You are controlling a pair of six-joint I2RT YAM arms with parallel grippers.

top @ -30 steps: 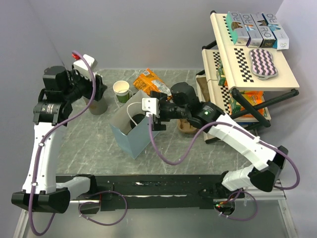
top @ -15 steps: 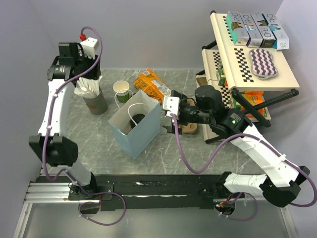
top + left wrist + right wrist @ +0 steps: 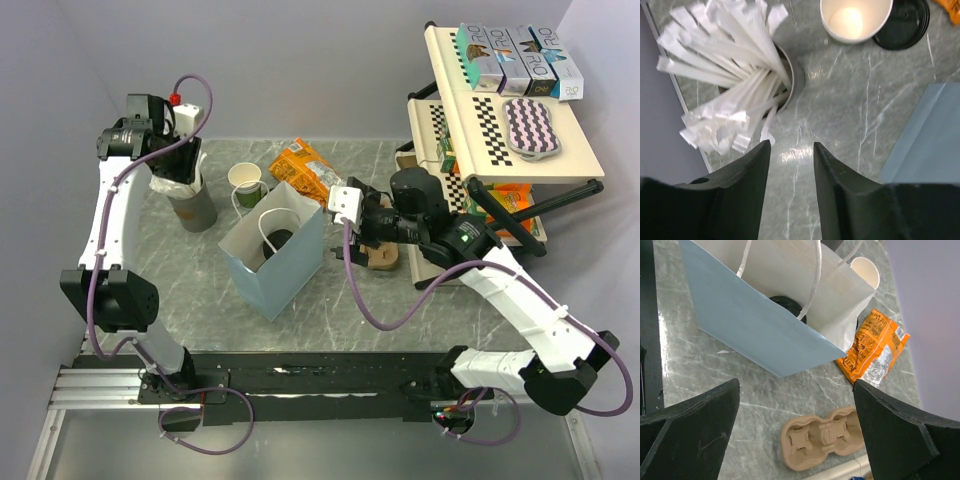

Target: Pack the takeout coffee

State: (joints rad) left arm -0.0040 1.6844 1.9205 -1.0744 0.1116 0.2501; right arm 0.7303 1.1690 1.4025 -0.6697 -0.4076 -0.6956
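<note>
The takeout coffee sits inside the open blue paper bag (image 3: pixel 278 275); only its round black lid (image 3: pixel 280 238) shows, also in the right wrist view (image 3: pixel 785 304). My right gripper (image 3: pixel 340 248) hangs just right of the bag, above the table, jaws wide open and empty (image 3: pixel 795 385). My left gripper (image 3: pixel 185 165) is at the back left, over the grey cup of white sticks (image 3: pixel 193 205), open and empty (image 3: pixel 791 145). The sticks (image 3: pixel 730 95) fan out just ahead of its fingers.
A lidless white-and-green cup (image 3: pixel 245 181) stands behind the bag, a loose black lid (image 3: pixel 902 25) beside it. An orange snack bag (image 3: pixel 305 165) and a brown cup carrier (image 3: pixel 822 437) lie right of the bag. A shelf rack (image 3: pixel 500 150) fills the right side.
My right gripper has shifted a little rightwards, away from the bag. My left arm came down, and its gripper now hangs over the cup of sticks.
</note>
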